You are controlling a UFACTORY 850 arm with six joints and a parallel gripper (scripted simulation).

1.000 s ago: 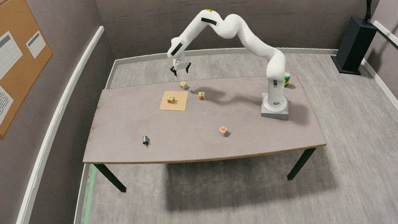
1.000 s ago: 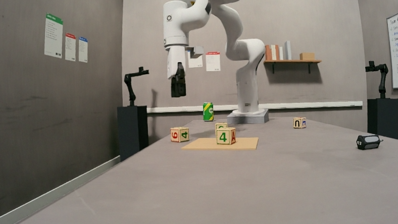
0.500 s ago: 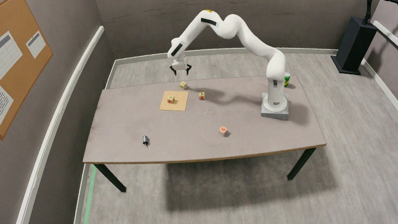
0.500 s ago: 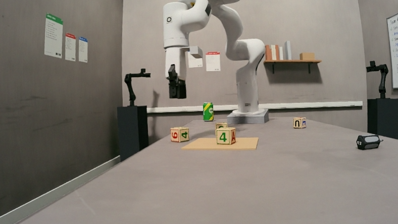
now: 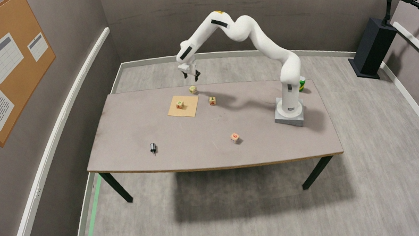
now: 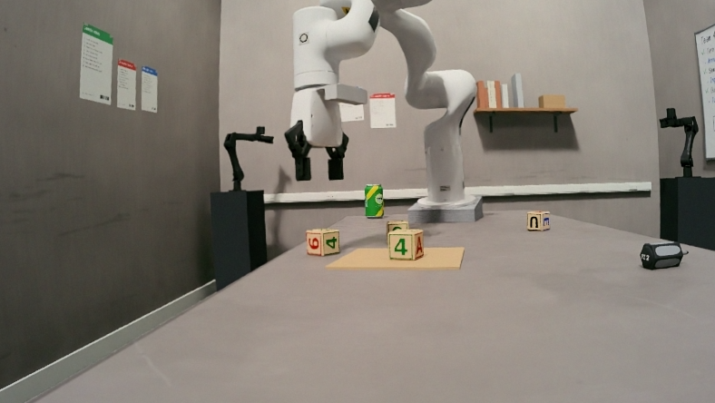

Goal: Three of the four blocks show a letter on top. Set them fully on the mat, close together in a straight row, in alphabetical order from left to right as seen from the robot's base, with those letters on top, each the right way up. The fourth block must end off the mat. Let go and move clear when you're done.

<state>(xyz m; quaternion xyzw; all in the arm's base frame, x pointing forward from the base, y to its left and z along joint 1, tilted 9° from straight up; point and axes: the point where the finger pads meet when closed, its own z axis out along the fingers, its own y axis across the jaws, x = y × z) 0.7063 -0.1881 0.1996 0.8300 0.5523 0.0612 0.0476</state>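
A tan mat [image 5: 189, 111] [image 6: 440, 259] lies on the grey table [image 5: 205, 155] [image 6: 400, 330]. One block [image 5: 179, 104] [image 6: 406, 244] stands on the mat, with a green 4 and a red A on its sides. A second block [image 5: 192, 89] [image 6: 322, 241], with a red 6 and a green 4 on its sides, stands off the mat near the far edge. A third block [image 5: 212, 100] [image 6: 397, 226] stands off the mat towards the robot's base. A fourth block [image 5: 234, 137] [image 6: 538, 221] stands far off, nearer the front. My gripper [image 5: 190, 75] [image 6: 318, 170] is open and empty, high above the second block.
A green can [image 5: 301, 83] [image 6: 373, 201] stands beside the robot's base. A small black device [image 5: 152, 147] [image 6: 661, 255] lies near the table's front left. Black camera stands are off the table.
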